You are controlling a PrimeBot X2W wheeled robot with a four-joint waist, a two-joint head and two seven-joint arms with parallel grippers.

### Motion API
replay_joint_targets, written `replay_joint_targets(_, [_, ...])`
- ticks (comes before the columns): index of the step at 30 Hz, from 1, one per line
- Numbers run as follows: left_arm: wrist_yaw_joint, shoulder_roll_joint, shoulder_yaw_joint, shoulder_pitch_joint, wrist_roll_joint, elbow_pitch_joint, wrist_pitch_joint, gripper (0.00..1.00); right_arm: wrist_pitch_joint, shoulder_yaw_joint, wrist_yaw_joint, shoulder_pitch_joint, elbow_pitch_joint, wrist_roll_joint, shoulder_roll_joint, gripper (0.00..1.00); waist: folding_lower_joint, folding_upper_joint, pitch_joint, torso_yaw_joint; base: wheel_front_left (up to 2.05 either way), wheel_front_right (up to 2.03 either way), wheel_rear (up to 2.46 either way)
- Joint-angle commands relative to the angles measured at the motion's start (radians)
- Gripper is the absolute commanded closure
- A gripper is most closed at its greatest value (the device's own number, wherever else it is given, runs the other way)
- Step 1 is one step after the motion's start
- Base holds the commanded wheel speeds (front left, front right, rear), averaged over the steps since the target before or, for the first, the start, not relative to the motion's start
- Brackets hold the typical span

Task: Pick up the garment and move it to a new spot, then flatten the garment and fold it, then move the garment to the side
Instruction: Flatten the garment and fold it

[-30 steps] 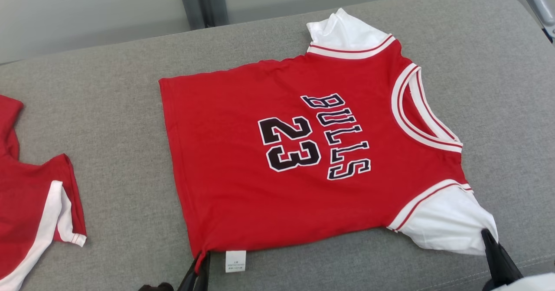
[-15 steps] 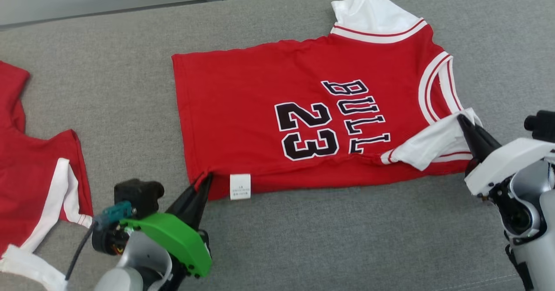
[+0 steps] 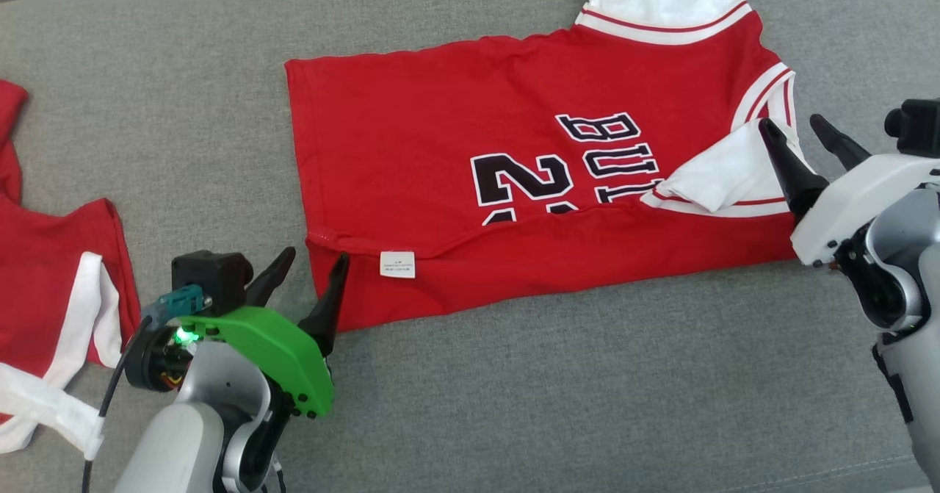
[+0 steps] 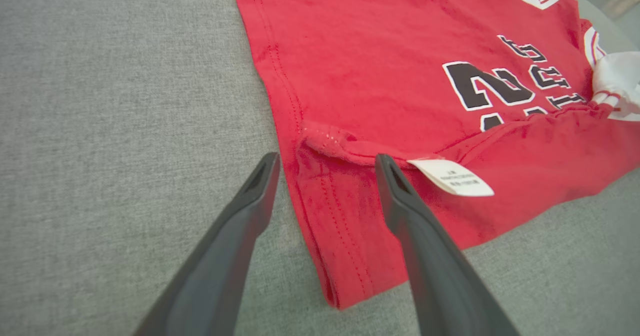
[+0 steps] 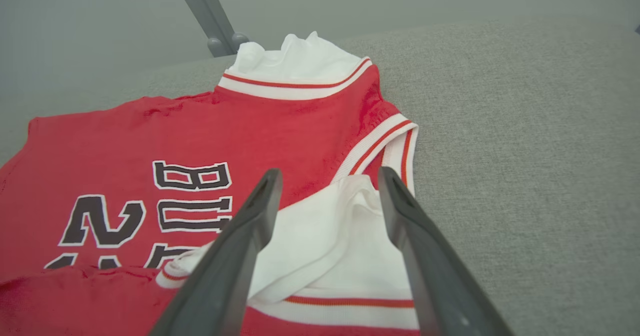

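Left tool and right tool gape empty by the jersey; head view catches a second garment.

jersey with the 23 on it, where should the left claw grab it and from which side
Probably the doubled hem corner of the jersey, just left of the white label. It lies flat with its edge facing the open left claw, so come low from the near-left side, one finger sliding under the fold.
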Motion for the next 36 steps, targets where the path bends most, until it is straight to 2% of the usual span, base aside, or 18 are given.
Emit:
replay_joint_targets(1, [0.005,0.011,0.010,0.037,-0.019,-0.011,0.006,0.00,0.016,0.008,0.000,0.044,-0.026,-0.015,-0.027,0.00,0.0001,0.0000,-0.008,-0.007,0.00,0.00,0.00])
replay_joint_targets(7, [0.035,0.030,0.047,0.161,-0.076,-0.079,0.037,0.00,0.143,0.025,0.000,0.197,-0.164,-0.074,-0.130,0.00,0.0001,0.0000,0.011,-0.029,0.00,0.00,0.00])
replay_joint_targets(11, [0.045,0.030,0.056,0.170,-0.088,-0.084,0.039,0.00,0.211,-0.021,0.000,0.249,-0.213,-0.098,-0.152,0.00,0.0001,0.0000,0.060,-0.023,0.00,0.00,0.00])
replay_joint_targets(16, [0.025,0.012,0.029,0.121,-0.107,-0.058,0.078,0.00,0.263,-0.035,0.000,0.201,-0.199,-0.138,-0.129,0.00,0.0001,0.0000,0.128,-0.015,0.00,0.00,0.00])
replay_joint_targets(17, [0.014,0.015,0.017,0.116,-0.110,-0.048,0.094,0.19,0.277,-0.019,0.000,0.184,-0.189,-0.147,-0.131,0.00,0.0001,0.0000,0.138,-0.016,0.00,0.00,0.00])
replay_joint_targets(18, [0.003,0.019,0.005,0.110,-0.113,-0.039,0.106,0.72,0.290,-0.008,0.000,0.173,-0.174,-0.137,-0.125,0.00,0.0001,0.0000,0.142,-0.016,0.00,0.00,0.00])
replay_joint_targets(19, [-0.012,0.022,-0.011,0.107,-0.118,-0.027,0.125,1.00,0.307,0.008,0.000,0.161,-0.154,-0.121,-0.116,0.00,0.0001,0.0000,0.143,-0.016,0.00,0.00,0.00])
replay_joint_targets(20, [-0.021,0.019,-0.019,0.107,-0.127,-0.020,0.133,1.00,0.315,0.026,0.001,0.152,-0.144,-0.111,-0.116,0.84,0.0001,0.0000,0.140,-0.015,0.00,0.00,0.00])
replay_joint_targets(21, [-0.032,0.018,-0.028,0.104,-0.131,-0.014,0.141,1.00,0.319,0.041,0.001,0.144,-0.133,-0.094,-0.117,1.00,0.0001,0.0000,0.132,-0.013,0.00,0.00,0.00])
replay_joint_targets(24, [-0.046,0.027,-0.022,0.109,-0.158,-0.007,0.148,1.00,0.334,0.065,0.000,0.145,-0.124,-0.034,-0.142,1.00,0.0001,0.0000,0.090,-0.012,0.00,0.00,0.00])
replay_joint_targets(29, [-0.065,0.063,0.002,0.142,-0.221,-0.040,0.184,1.00,0.370,0.035,-0.001,0.186,-0.143,0.050,-0.207,1.00,0.0001,0.0000,0.003,-0.017,0.00,0.00,0.00])
replay_joint_targets(33, [-0.075,0.120,0.021,0.192,-0.277,-0.119,0.249,1.00,0.427,0.005,-0.001,0.250,-0.190,0.114,-0.252,1.00,0.0001,0.0000,-0.042,-0.020,0.00,0.00,0.00])
replay_joint_targets(36, [-0.061,0.164,0.044,0.243,-0.303,-0.189,0.295,1.00,0.467,-0.016,-0.001,0.304,-0.237,0.161,-0.270,1.00,0.0001,0.0000,-0.035,-0.026,0.00,0.00,0.00])
